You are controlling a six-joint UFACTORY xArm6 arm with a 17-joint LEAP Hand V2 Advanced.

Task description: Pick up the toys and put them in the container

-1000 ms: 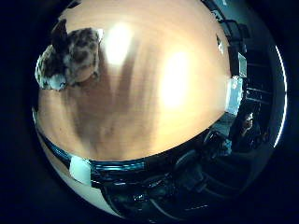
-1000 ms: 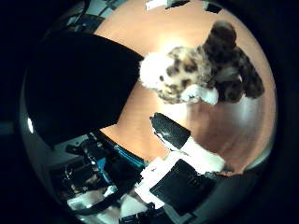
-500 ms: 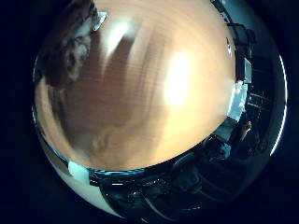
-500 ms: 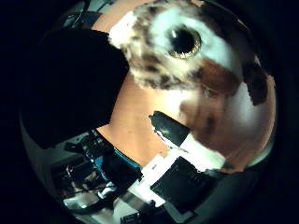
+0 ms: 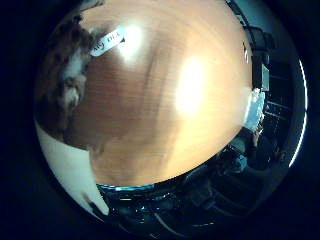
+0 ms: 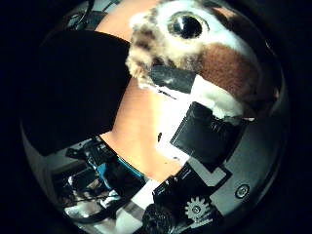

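Observation:
A spotted brown and white plush toy (image 6: 229, 73) with a big dark eye fills much of the right thumb side palm view, close to the palm. It lies on the wooden table (image 5: 170, 90). My right hand (image 6: 205, 132) is over it, and a black fingertip (image 6: 171, 76) curls in and presses on its fur. The black container (image 6: 83, 93) stands on the table beside the toy. In the right little finger side palm view the toy's fur (image 5: 65, 70) and its white tag (image 5: 108, 41) show, with a white finger (image 5: 65, 170) next to them.
The table edge with room furniture and equipment beyond it (image 5: 255, 100) shows in the right little finger side palm view. Beyond the table's edge by the container there is dark equipment (image 6: 97, 166).
The hand has come down close onto the plush toy, which now fills more of both views. The black-tipped finger has curled in onto its fur, and a white finger has come into the little finger side view.

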